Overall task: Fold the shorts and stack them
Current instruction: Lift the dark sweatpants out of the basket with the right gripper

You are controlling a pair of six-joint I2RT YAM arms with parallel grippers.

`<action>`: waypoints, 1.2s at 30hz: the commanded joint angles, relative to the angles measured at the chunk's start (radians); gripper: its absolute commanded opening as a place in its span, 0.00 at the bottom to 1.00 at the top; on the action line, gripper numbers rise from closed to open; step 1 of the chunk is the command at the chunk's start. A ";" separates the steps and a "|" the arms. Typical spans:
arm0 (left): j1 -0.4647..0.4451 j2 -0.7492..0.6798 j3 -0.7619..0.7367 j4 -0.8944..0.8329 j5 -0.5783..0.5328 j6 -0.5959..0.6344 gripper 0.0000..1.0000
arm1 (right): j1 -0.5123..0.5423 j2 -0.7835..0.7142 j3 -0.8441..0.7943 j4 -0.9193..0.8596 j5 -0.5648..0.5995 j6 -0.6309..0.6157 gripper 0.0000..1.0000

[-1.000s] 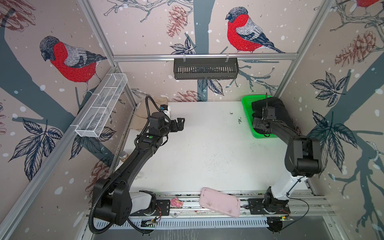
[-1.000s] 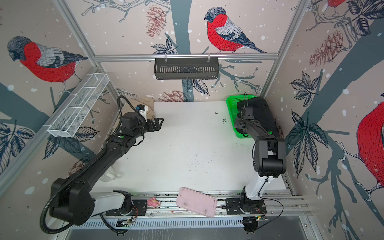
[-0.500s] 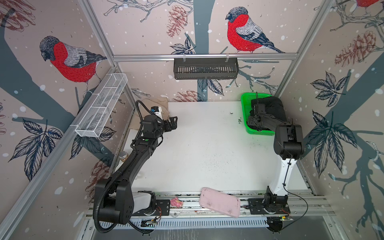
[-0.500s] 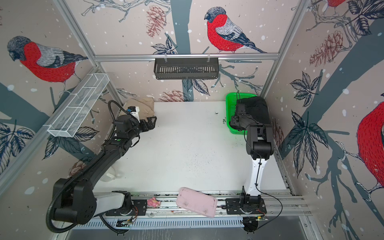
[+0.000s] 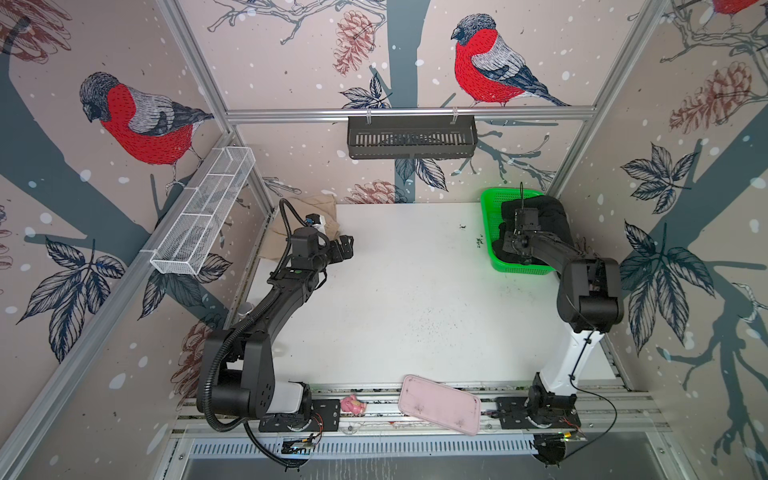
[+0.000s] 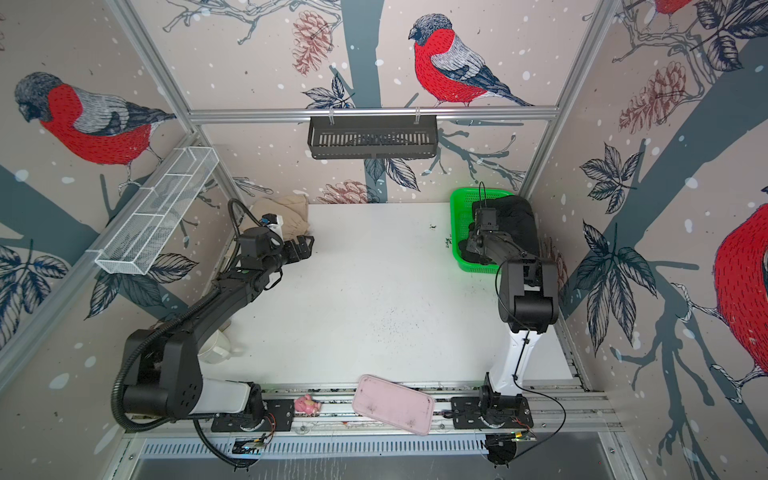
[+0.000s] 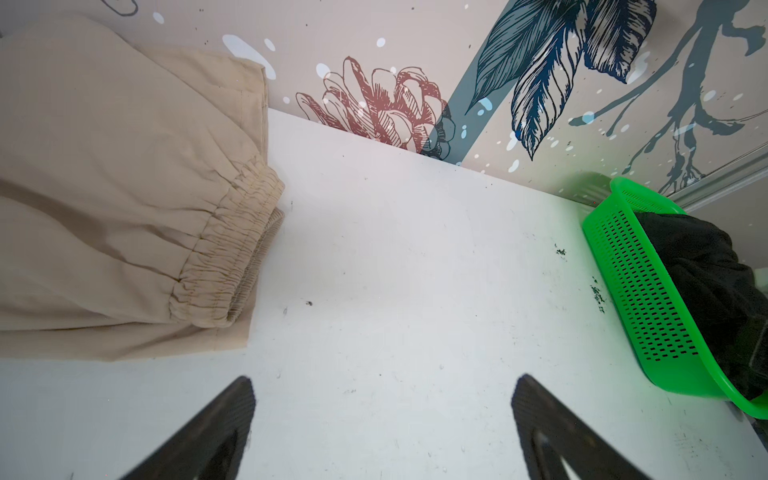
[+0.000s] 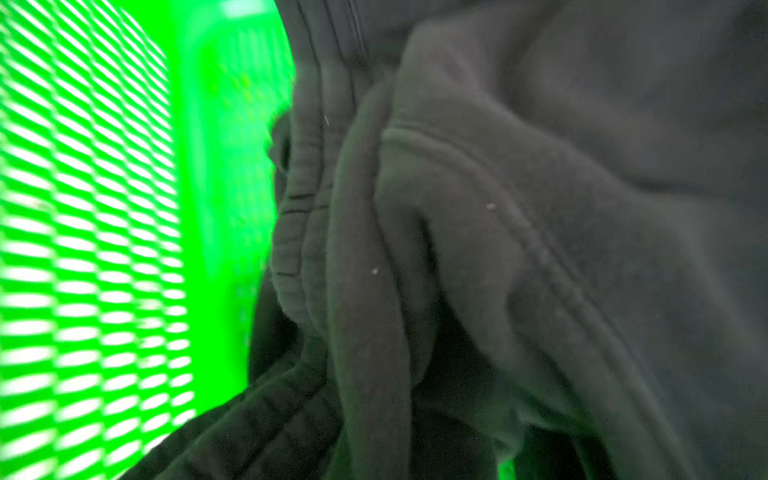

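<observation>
Now the right gripper (image 5: 512, 249) is down inside the green mesh basket (image 5: 490, 199), and its jaws are shut tight. I cannot see its fingertips. But in the right wrist view the black shorts (image 8: 540, 208) fill nearly everything in front of it. The cloth bunches into thick folds just ahead of the jaws, so I think it has a pinch of them.

The black shorts sit in a lumpy heap right under and around that gripper. The heap runs long the same way the basket does, straight out ahead of the arm. The basket wall stands just beside the gripper, so I guess the pull has to go up first, or the cloth may drag the basket along.

The left gripper (image 7: 384, 379) hangs over the bare white table (image 5: 415, 291) with its jaws wide and nothing in them. The beige shorts (image 7: 124, 208) lie flat off to one side of it, apart from it, with the gathered waistband turned toward the open table. The left arm is nearer the beige pair and the right arm is nearer the black pair.
</observation>
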 commanded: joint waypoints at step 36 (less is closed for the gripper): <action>-0.122 -0.274 -0.092 0.025 0.110 -0.050 0.96 | 0.155 -0.544 0.284 0.104 0.062 -0.123 0.01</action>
